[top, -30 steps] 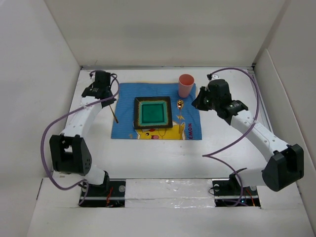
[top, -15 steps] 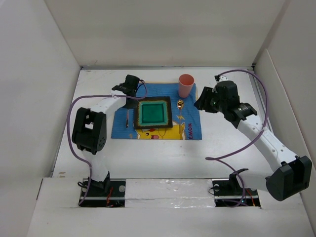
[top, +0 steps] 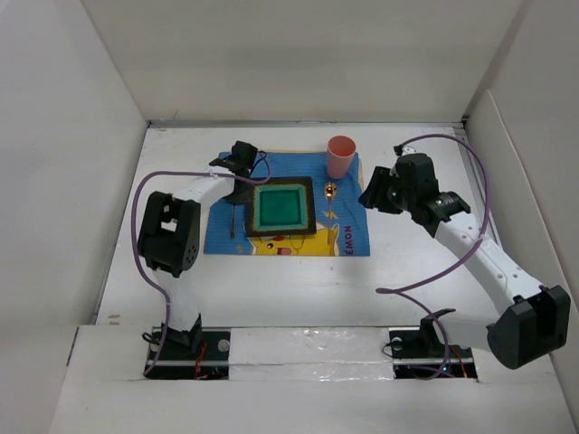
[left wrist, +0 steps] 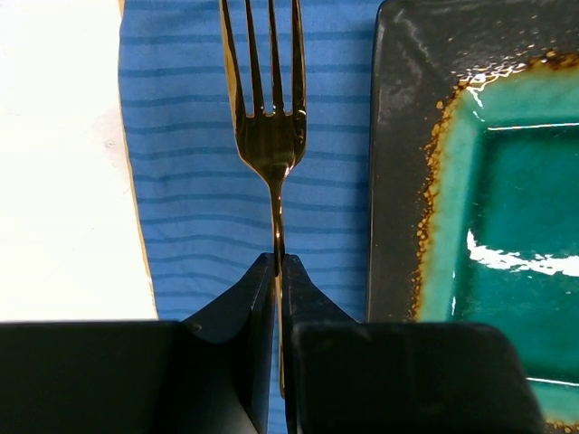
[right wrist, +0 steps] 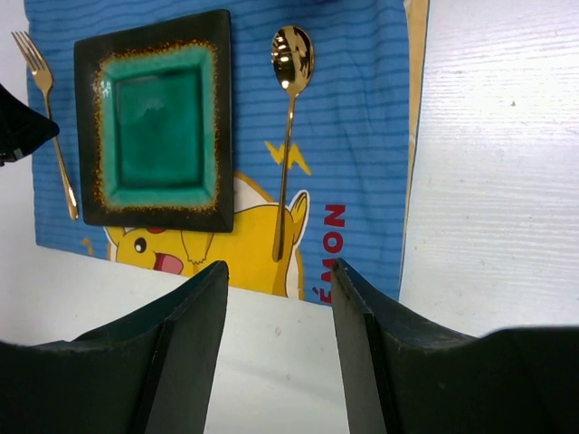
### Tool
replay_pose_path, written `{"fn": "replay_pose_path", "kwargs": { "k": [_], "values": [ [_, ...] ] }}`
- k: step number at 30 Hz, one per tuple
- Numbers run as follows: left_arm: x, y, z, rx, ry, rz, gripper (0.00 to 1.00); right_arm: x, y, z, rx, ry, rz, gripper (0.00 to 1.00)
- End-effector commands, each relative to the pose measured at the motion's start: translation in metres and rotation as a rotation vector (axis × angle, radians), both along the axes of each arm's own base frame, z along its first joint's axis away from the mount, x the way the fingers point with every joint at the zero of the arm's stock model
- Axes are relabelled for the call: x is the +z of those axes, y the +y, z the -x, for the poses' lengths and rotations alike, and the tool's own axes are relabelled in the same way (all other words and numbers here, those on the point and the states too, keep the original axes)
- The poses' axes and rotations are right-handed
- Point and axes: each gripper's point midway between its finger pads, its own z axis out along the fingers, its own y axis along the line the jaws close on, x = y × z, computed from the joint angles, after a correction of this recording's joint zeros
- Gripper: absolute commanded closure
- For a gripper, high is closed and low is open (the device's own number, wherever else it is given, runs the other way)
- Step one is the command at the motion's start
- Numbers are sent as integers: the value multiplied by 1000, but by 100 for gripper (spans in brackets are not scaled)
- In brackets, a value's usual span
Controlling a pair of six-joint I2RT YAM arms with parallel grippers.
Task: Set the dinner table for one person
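On the white dinner table (top: 407,271) lies a blue cartoon mat (top: 351,237). A square green plate with a dark rim (top: 281,207) sits in its middle. My left gripper (top: 238,183) is shut on the handle of a gold fork (left wrist: 269,136), just left of the plate (left wrist: 488,226) over the mat (left wrist: 199,181). A gold spoon (right wrist: 289,136) lies on the mat right of the plate (right wrist: 154,117). A pink cup (top: 341,155) stands at the mat's far right corner. My right gripper (right wrist: 279,271) hangs open above the mat's near right edge, holding nothing.
White walls close the table in on three sides. Purple cables loop off both arms over the bare table on each side of the mat. The left arm's elbow (top: 166,233) rises just left of the mat.
The left arm has swung right, carrying the fork from the table beside the mat onto the mat next to the plate. The right gripper has drawn slightly back from the spoon.
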Motion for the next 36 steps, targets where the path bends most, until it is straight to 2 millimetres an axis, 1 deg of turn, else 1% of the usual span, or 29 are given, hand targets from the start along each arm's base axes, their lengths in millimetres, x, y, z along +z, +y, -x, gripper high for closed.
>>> {"fn": "replay_pose_path", "kwargs": {
  "k": [1,3,5,8,9,11,12,14,15,17,18,19,20,21,22,23,24,25,26,27,28,29,30,31,32,33,34,35,36],
  "values": [
    [-2,7,2,18,12,-32,100,2,-4,-2,-7,-18,9,45],
    [-7,7,-2,28,20,-37,100,1,-3,-2,0,-16,5,45],
    [-7,7,-3,37,15,-38,100,2,-2,-2,0,-17,2,45],
    [-4,7,-5,53,-6,-36,94,2,-2,-2,3,-12,3,45],
    [-3,7,-6,52,-17,-29,85,2,-2,-2,0,-10,2,45],
    [5,6,-7,54,-39,-21,76,5,-2,-1,0,-15,3,45],
    [9,6,-8,59,-49,-16,67,7,-2,-2,-1,-19,0,45],
    [23,5,-11,64,-79,0,60,10,-2,-2,0,-23,-3,45],
    [36,3,-14,67,-108,14,54,15,-2,-2,0,-33,-6,45],
    [54,3,-17,79,-149,28,47,22,-1,-3,1,-44,-11,45],
    [74,2,-19,83,-190,46,46,25,2,-1,13,-48,-15,46],
    [84,1,-20,93,-212,61,45,39,4,-4,16,-76,-30,47],
    [96,1,-20,99,-236,73,43,48,6,-4,22,-91,-40,52],
    [122,1,-20,102,-291,100,42,58,7,-3,32,-102,-49,58],
    [136,0,-20,114,-322,123,40,82,12,-4,47,-150,-66,67],
    [150,-2,-18,112,-350,151,39,95,13,-5,50,-175,-73,84],
    [178,-3,-15,110,-410,190,38,106,16,-5,62,-190,-74,92],
    [211,-8,-10,121,-478,266,35,148,17,-7,66,-275,-102,100],
    [211,-8,-10,121,-479,266,34,148,17,-7,66,-276,-102,100],
    [244,-9,-3,114,-550,319,34,163,15,-7,60,-307,-108,100],
    [260,-6,0,124,-586,345,31,180,13,-6,52,-348,-118,100],
    [275,-9,4,123,-618,393,28,209,11,-3,42,-414,-140,100],
    [308,-3,12,128,-693,435,28,227,1,-4,-1,-463,-148,100],
    [326,-2,17,130,-733,461,27,247,-5,2,-20,-517,-164,90],
    [344,6,23,147,-781,472,21,270,-14,7,-48,-577,-182,85],
    [378,13,38,151,-867,507,18,286,-32,6,-126,-631,-185,79],
    [392,20,44,166,-908,513,14,297,-40,10,-166,-662,-188,74],
    [408,28,54,187,-956,515,1,309,-50,17,-206,-693,-190,67],
    [431,41,70,210,-1032,524,1,317,-65,19,-281,-720,-177,65]
  ]
}}
